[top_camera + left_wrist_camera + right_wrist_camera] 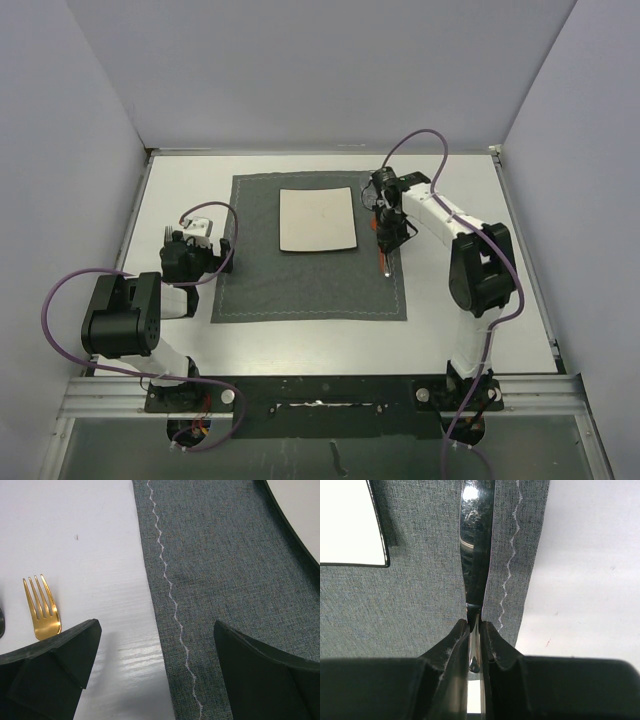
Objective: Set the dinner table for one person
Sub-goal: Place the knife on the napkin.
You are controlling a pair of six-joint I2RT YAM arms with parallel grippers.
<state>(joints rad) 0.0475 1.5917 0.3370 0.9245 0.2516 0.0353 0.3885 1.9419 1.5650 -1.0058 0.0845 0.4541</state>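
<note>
Filling the whole space ahead of the two arms, the dinner table (300, 338) lies flat and white, with a thin metal rim. A dark grey placemat (300, 285) sits in its middle. A white square plate (317, 220) rests on the mat toward 12 o'clock.

At the mat's 3 o'clock edge, the right gripper (383, 240) has its fingers pinched tight on a slim, shiny piece of cutlery (477, 540). Which kind it is I cannot tell. The piece runs just inside the white zigzag stitching (510, 560) along that edge. Whether it touches the cloth I cannot tell.

At the 9 o'clock edge, the left gripper (197, 242) hangs with its fingers spread wide and nothing between them. It straddles the line where the mat meets bare table. A gold fork (42, 607) lies on the white surface just off that edge, prongs pointing away from the gripper, its handle hidden under one finger (55, 665).
</note>
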